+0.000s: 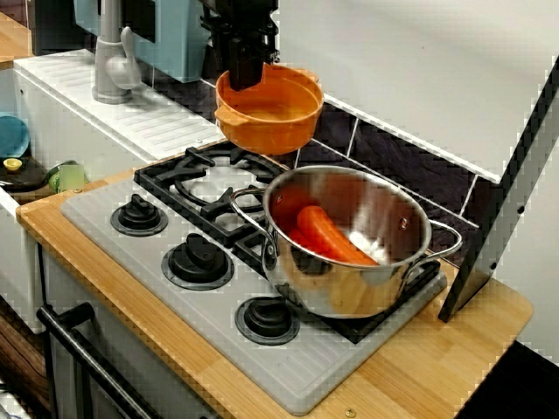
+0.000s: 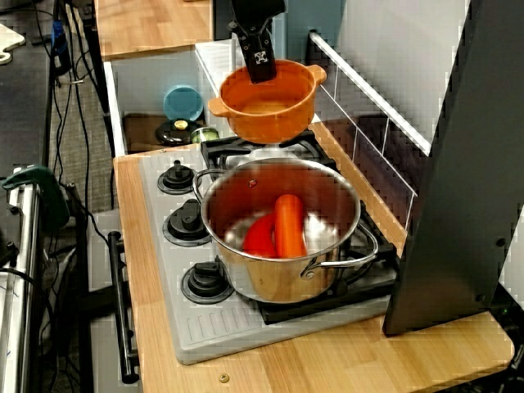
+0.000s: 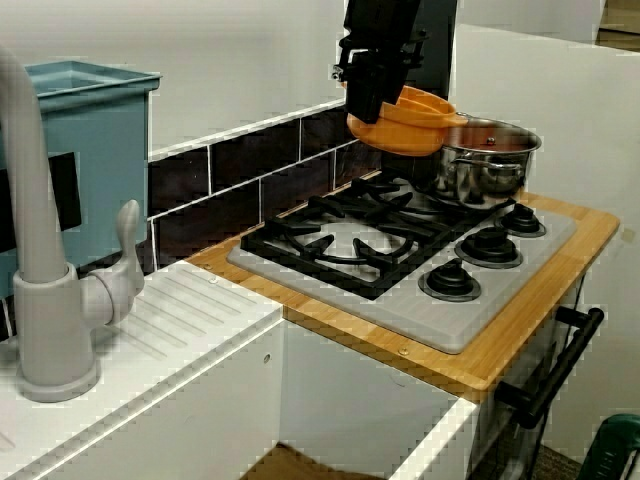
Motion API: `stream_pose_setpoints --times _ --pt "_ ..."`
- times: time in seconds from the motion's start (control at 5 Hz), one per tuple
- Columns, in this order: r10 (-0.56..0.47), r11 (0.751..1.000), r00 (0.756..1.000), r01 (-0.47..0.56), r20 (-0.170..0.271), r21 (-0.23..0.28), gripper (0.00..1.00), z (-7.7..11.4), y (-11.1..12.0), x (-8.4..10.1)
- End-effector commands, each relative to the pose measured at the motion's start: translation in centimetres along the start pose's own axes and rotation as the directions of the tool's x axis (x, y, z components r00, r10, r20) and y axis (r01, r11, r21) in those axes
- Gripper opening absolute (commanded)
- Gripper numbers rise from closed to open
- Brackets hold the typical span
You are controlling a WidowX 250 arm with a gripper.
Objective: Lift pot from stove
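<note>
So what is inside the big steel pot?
The steel pot holds a carrot-like orange piece and a red piece beside it. Whatever lies beneath them is covered.

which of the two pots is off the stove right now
The small orange pot, gripped at its rim by the gripper, hangs above the grates. The steel pot sits on its burner.

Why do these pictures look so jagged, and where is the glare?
All three views show blocky, saw-toothed edges, so fine detail is lost. In the view from the stove's front corner, the steel pot has a bright white glare patch inside and mirrors the orange food. In the view along the counter, its inner wall glows orange. In the view from the sink side, the orange pot held by the pincer stays legible.
</note>
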State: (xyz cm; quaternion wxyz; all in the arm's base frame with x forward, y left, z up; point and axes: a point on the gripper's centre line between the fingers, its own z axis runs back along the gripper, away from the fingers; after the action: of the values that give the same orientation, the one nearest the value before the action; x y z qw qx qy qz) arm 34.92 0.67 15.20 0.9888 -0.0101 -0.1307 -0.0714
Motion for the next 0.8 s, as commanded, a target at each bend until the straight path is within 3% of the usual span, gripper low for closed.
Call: stream_pose_setpoints --times 0.0,0.6 --pt "-0.002 1.0 0.996 0.003 0.093 -0.011 0.0 4.0 -0.1 1.7" --pt "0.002 1.0 0.995 0.0 0.099 -0.021 0.0 5.0 -0.5 2.4"
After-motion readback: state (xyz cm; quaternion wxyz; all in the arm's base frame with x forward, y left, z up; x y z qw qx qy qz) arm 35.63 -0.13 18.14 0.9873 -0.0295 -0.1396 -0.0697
